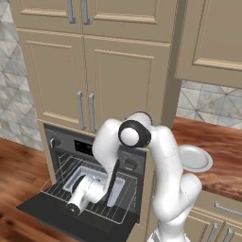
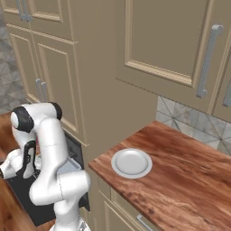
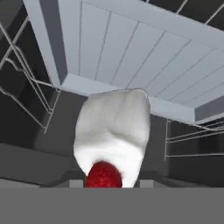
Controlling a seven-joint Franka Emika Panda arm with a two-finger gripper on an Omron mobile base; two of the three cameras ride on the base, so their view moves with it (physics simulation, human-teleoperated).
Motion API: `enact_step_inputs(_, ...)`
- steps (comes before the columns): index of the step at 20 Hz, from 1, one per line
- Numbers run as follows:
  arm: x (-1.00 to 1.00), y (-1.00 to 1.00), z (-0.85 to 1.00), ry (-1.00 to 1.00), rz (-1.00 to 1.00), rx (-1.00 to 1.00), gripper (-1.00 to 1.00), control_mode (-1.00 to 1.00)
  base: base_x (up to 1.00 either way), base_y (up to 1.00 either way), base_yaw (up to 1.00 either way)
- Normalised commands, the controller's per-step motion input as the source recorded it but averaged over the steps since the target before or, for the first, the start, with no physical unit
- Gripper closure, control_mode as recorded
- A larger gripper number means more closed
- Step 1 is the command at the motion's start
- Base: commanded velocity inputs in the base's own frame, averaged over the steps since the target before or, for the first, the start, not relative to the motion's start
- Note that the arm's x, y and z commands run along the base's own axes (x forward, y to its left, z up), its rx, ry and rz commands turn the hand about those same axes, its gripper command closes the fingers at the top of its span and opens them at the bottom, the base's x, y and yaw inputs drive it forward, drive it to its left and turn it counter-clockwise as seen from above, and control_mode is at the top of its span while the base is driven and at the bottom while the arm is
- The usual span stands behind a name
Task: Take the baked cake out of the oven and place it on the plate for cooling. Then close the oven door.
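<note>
The baked cake, white with a red berry on top, sits very close in the hand view, between the tips of my gripper, which is shut on it. Behind it lies a grey baking tray on the oven's wire rack. From the left base, my hand is low over the tray inside the oven, hiding the cake. The oven door hangs open and flat. The round white-grey plate rests bare on the counter to the right.
A wooden counter runs right of the oven, and the plate lies near its front corner. Beige cabinets stand above the oven and over the counter. The pulled-out rack reaches over the open door. The floor is wooden.
</note>
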Motion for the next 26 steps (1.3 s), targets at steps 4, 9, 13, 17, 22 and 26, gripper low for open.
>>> enact_step_inputs(4, 0.00, -0.01, 1.00, -0.03, -0.32, 0.15, 1.00, -1.00, 0.00, 0.00, 0.00)
enact_step_inputs(9, -0.10, -0.09, 0.94, -0.10, -0.29, 0.16, 1.00, -1.00, 0.00, 0.00, 0.00)
enact_step_inputs(13, -0.40, -0.41, 0.72, -0.29, -0.23, 0.21, 1.00, -1.00, 0.00, 0.00, 0.00)
enact_step_inputs(17, -0.72, -0.76, 0.40, -0.49, -0.16, 0.29, 1.00, -1.00, 0.00, 0.00, 0.00)
enact_step_inputs(22, -0.89, -0.78, 0.13, -0.62, -0.10, 0.32, 1.00, -1.00, 0.00, 0.00, 0.00)
enact_step_inputs(26, -0.74, -0.73, 0.29, -0.56, -0.16, 0.32, 1.00, -1.00, 0.00, 0.00, 0.00)
